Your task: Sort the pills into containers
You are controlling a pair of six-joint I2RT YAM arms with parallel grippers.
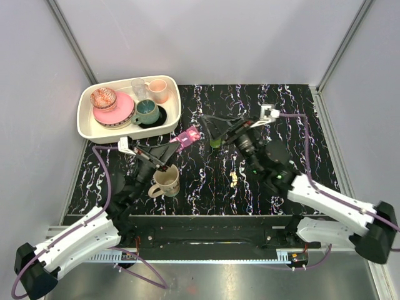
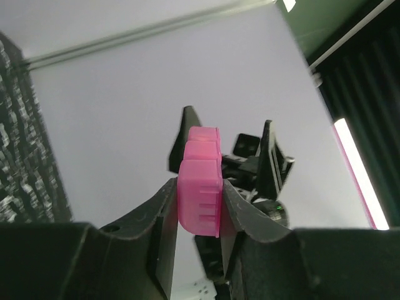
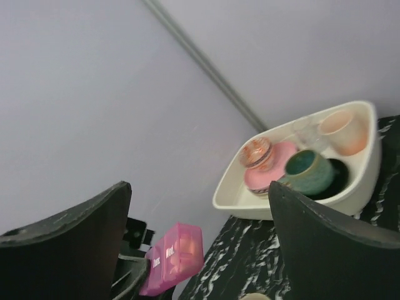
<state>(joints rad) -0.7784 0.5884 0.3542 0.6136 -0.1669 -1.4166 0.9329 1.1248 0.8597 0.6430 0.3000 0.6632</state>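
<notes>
Top external, black streaked table (image 1: 294, 119), grey walls (image 1: 219, 37), left end effector (image 1: 179, 143) clamping pill box (image 1: 188, 135), right end effector (image 1: 209, 130) spread wide

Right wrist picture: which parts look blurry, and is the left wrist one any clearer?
Right wrist view: its own dark fingers are out of focus near the lens, and the teal cup looks smeared. Left wrist view: the magenta pill box is fairly crisp, but a light strip at the right glares white.
</notes>
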